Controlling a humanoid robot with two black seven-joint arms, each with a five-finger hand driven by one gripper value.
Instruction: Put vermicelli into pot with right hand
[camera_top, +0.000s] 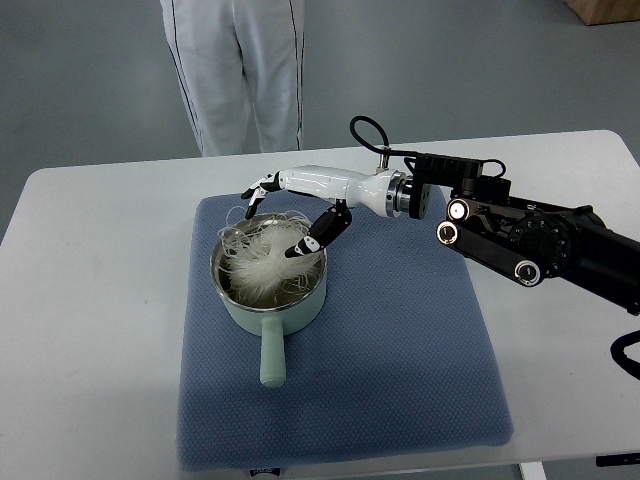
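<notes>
Top view shows the vermicelli (262, 262) already lying inside the pot (268, 300), the right robot hand (290, 215) above its rim, fingers loosely spread and gripping nothing; only withdrawal seems left.

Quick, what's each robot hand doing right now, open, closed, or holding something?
Right hand: open, fingers spread above the pale green metal pot of white tangled vermicelli, holding nothing.
Left hand: not in view.

No words or numbers can be read here. A tiny dark tag (263, 469) sits at the near edge of the blue mat (400, 340), but it is too small to read.
</notes>
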